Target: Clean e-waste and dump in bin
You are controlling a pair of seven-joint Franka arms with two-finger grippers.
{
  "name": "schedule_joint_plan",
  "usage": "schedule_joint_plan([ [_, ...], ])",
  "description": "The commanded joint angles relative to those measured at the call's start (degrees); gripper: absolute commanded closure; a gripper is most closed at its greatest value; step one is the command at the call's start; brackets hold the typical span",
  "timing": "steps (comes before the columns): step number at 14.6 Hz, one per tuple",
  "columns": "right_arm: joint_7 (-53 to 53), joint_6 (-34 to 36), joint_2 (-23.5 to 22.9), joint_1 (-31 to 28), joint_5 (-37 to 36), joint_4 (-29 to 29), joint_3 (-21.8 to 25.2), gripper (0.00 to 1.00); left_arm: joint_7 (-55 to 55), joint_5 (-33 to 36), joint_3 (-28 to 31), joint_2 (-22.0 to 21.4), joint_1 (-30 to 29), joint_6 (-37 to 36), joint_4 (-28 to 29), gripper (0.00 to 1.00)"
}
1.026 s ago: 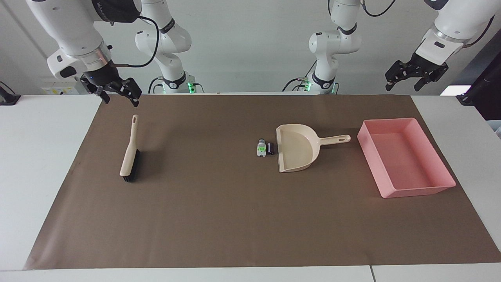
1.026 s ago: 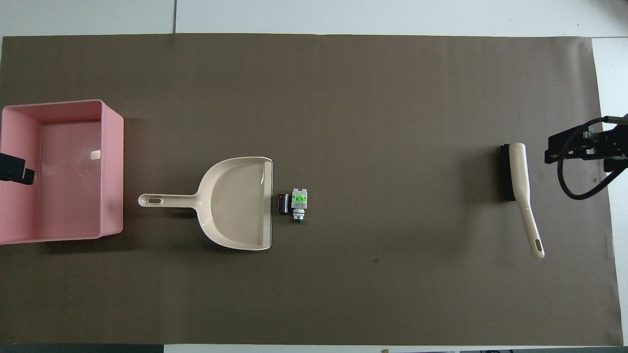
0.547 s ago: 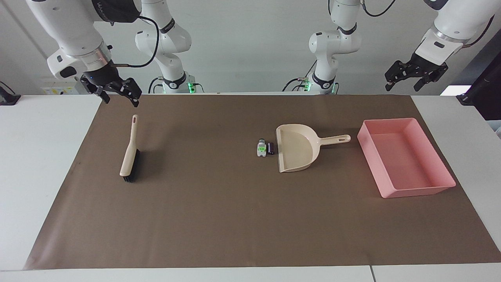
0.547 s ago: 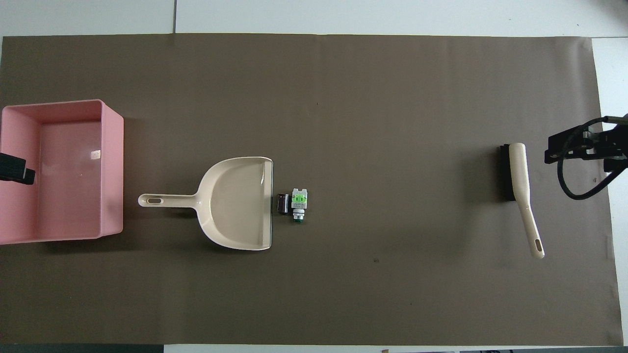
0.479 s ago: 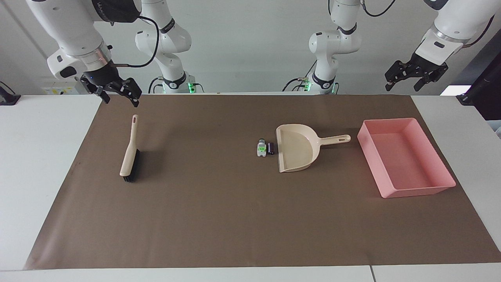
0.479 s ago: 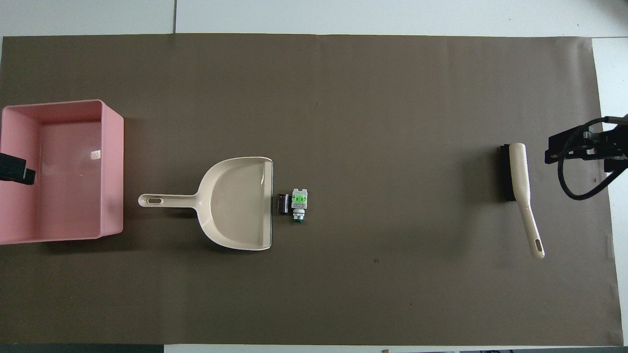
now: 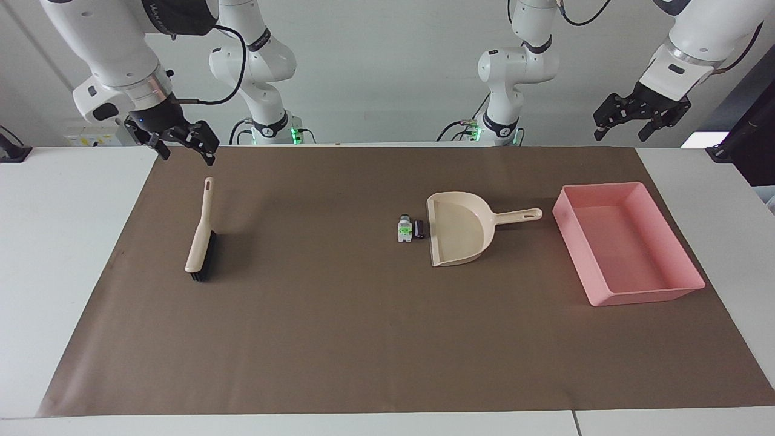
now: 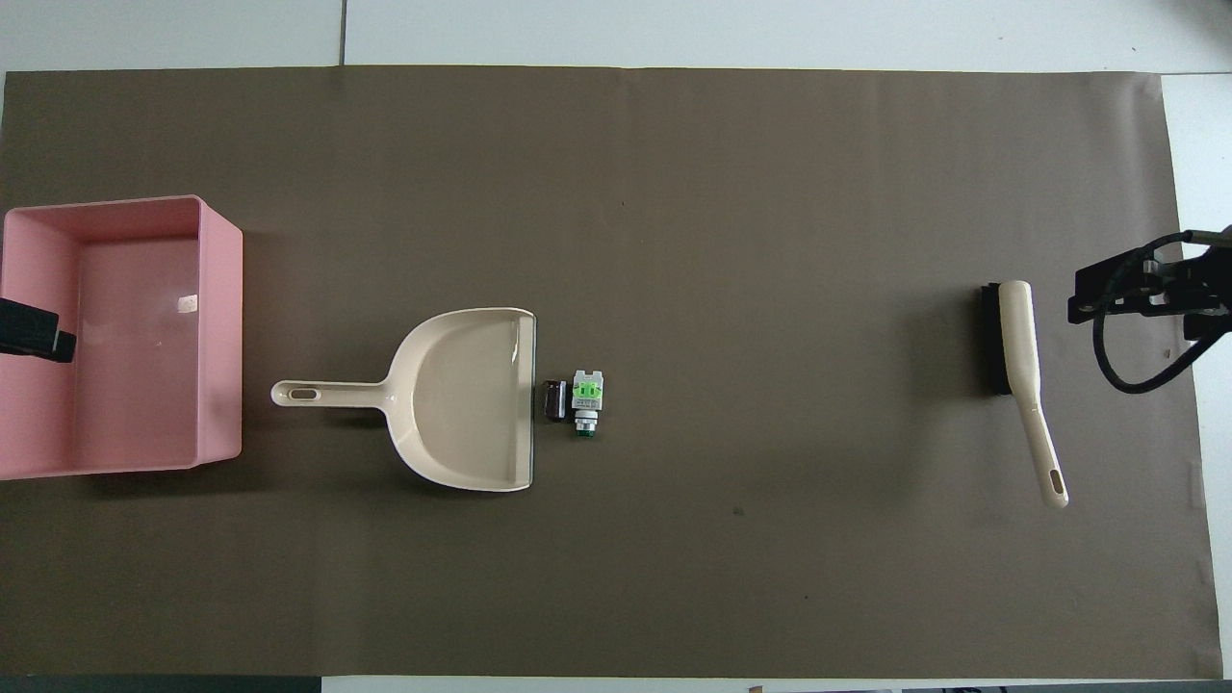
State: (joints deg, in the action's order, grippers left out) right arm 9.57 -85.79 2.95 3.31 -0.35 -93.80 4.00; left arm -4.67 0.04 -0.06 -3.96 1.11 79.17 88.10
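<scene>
E-waste is laid just off dustpan mouth, long axis toward robots. Left tool and right tool are spread, raised.

left gripper: mostly cut by overhead frame edge
shallow pink rectangular plastic bin: one end wall cropped overhead
right gripper: partly cropped overhead

Bright, even light (soft shadows)
</scene>
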Motion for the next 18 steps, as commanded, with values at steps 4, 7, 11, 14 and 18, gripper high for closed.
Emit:
schedule_joint_plan([
  [4,-1.39,-13.67,6.97,-0.15,0.09,-16.47,-0.04,0.01,-5.06,-0.74,-0.38,-1.66,0.12,5.2,2.6,0.01],
  [7,-4.11,-21.16,9.35,-1.37,0.09,-27.65,0.14,0.01,-16.13,-1.98,-0.29,-1.75,2.22,6.78,3.22,0.01],
  [11,-7.62,-28.08,8.48,-6.9,0.09,-35.73,0.14,0.01,-34.14,-2.24,-0.55,-1.75,4.25,9.07,4.62,0.01],
  [14,-13.15,-37.76,7.07,-9.72,0.09,-41.63,0.14,0.01,-47.14,-3.91,-0.55,-1.75,4.34,11.7,7.51,0.01],
  [18,-15.28,-46.29,4.97,-10.96,0.09,-46.82,0.14,0.01,-56.04,-4.0,-0.99,-1.84,6.7,13.29,9.54,0.01],
])
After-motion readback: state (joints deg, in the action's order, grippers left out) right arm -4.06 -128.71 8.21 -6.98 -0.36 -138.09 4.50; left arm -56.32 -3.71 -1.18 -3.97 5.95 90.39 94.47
